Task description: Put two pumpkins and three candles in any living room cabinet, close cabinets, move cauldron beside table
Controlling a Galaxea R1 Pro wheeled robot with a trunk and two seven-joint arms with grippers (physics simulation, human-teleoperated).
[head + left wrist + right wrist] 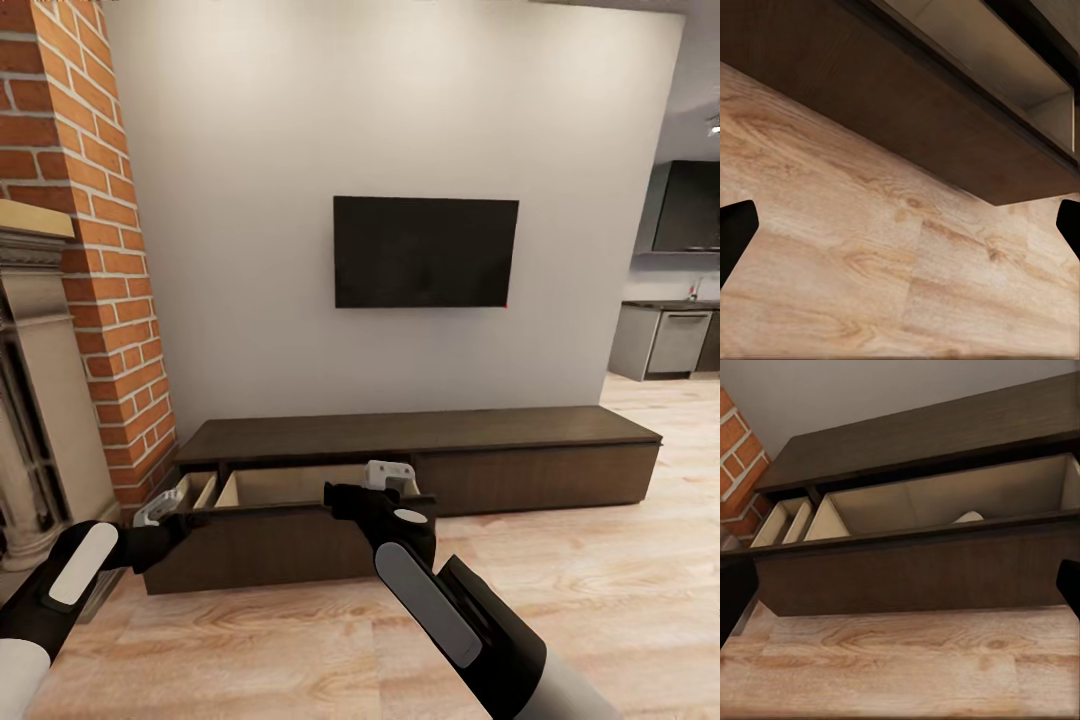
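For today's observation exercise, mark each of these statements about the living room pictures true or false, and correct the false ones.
1. A drawer of the long dark cabinet is pulled out. True: the pulled-out drawer shows its pale inside.
2. The television on the wall is switched on and showing a picture. False: its screen is black.
3. The right gripper is at the drawer's front edge. True.
4. An orange pumpkin sits on top of the cabinet. False: the top is bare.
5. A brick column stands left of the cabinet. True.
6. The floor is grey carpet. False: it is light wood planks.
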